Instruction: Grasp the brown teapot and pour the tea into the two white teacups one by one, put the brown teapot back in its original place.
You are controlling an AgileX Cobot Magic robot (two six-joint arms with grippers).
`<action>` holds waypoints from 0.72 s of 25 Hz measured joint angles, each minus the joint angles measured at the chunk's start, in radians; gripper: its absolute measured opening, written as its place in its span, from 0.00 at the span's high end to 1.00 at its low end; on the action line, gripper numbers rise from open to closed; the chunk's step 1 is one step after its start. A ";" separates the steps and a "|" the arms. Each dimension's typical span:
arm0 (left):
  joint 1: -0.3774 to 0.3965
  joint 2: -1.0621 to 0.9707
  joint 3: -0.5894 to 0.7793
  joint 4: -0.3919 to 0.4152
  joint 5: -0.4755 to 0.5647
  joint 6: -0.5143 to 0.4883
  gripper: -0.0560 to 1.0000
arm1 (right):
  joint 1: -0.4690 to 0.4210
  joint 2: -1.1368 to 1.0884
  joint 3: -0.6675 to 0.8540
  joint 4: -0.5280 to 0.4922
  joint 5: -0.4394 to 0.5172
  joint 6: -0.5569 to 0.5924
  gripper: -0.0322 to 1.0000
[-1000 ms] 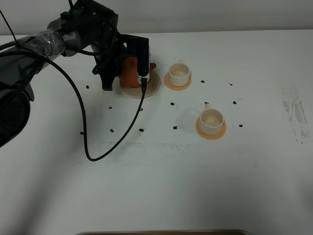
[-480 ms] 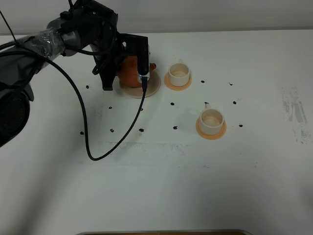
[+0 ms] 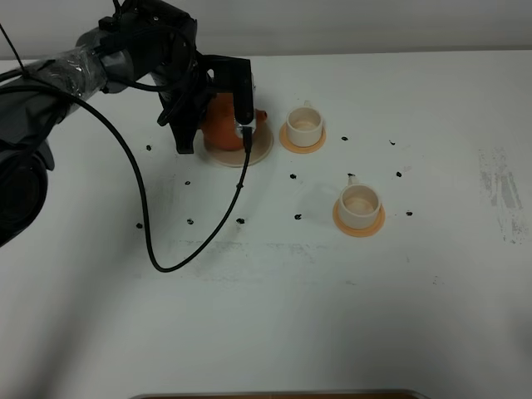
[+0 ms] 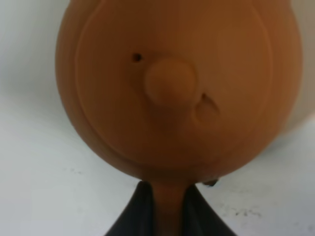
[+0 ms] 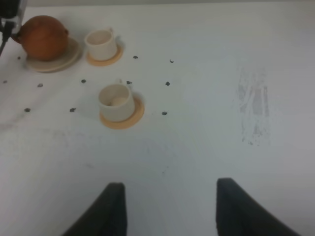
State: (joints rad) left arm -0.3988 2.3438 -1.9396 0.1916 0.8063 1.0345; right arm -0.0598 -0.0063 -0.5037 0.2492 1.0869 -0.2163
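The brown teapot (image 3: 223,121) sits on its cream saucer (image 3: 259,150) at the back left of the table. It fills the left wrist view, lid knob (image 4: 170,81) up. My left gripper (image 4: 167,209) is shut on the teapot's loop handle, one dark finger (image 4: 140,211) on each side. Two white teacups stand on orange coasters, one (image 3: 303,125) right beside the saucer, the other (image 3: 360,202) nearer and further right. My right gripper (image 5: 170,201) is open and holds nothing, hovering well back from the cups; the exterior view does not show it.
Small black marks (image 3: 296,218) dot the white table around the cups and saucer. A black cable (image 3: 150,241) loops down from the left arm onto the table. A grey scuffed patch (image 3: 499,191) lies at the far right.
The left jaws have closed onto the teapot's handle. The arm has shifted only slightly and the cups have stayed put.
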 joint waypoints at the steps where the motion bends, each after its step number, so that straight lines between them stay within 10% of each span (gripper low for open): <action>1: 0.000 -0.006 0.000 -0.014 0.006 0.002 0.83 | 0.000 0.000 0.000 0.000 0.000 0.000 0.54; 18: -0.029 -0.157 0.000 -0.166 0.108 0.056 0.83 | 0.000 0.000 0.000 0.000 0.000 0.000 0.54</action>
State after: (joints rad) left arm -0.4283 2.1870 -1.9396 0.0259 0.9142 1.0909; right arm -0.0598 -0.0063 -0.5037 0.2492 1.0869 -0.2163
